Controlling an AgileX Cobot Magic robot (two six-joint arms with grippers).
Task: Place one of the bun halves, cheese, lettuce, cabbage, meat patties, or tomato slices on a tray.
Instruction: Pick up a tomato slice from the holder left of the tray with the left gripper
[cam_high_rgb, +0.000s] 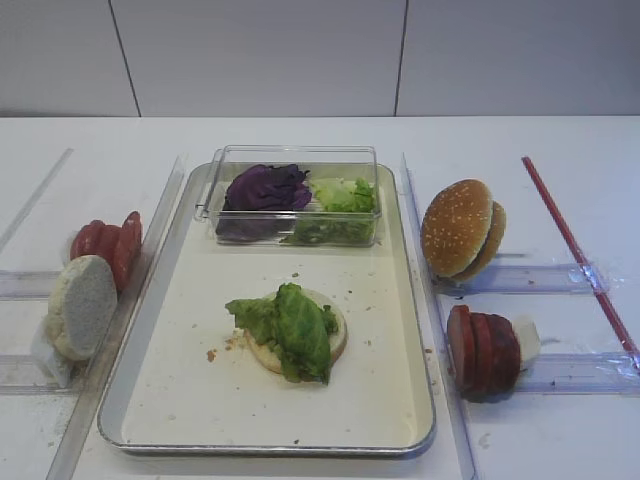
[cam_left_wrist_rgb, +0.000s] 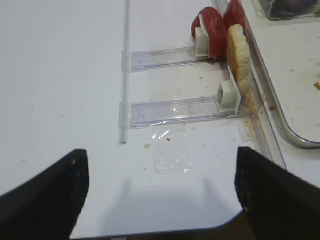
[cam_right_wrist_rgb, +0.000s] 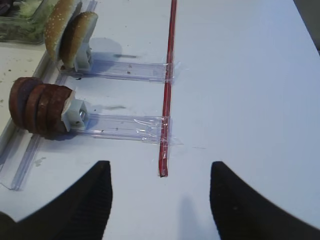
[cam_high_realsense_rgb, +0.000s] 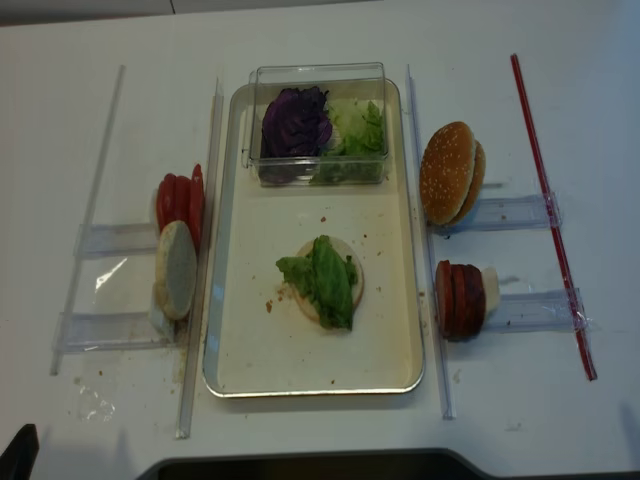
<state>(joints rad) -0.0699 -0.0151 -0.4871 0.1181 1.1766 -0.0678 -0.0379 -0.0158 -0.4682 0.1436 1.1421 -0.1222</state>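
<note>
Lettuce (cam_high_rgb: 290, 325) is lying on a pale bun half (cam_high_rgb: 330, 340) in the tray (cam_high_rgb: 300, 440). We are holding our left hand (cam_left_wrist_rgb: 160, 200) wide open over the desk (cam_left_wrist_rgb: 60, 75), gripping nothing; our right hand (cam_right_wrist_rgb: 160, 200) is hovering empty, fingers apart.

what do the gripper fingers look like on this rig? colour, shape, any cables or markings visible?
Only the fingers show, in the wrist views. The right gripper has two matte black fingers with a finely textured, rubbery-looking surface, broad at the base and tapering to blunt rounded tips. The left gripper has the same black wedge-shaped fingers. No cables, labels or markings are visible, and neither arm's body can be made out in any view.
</note>
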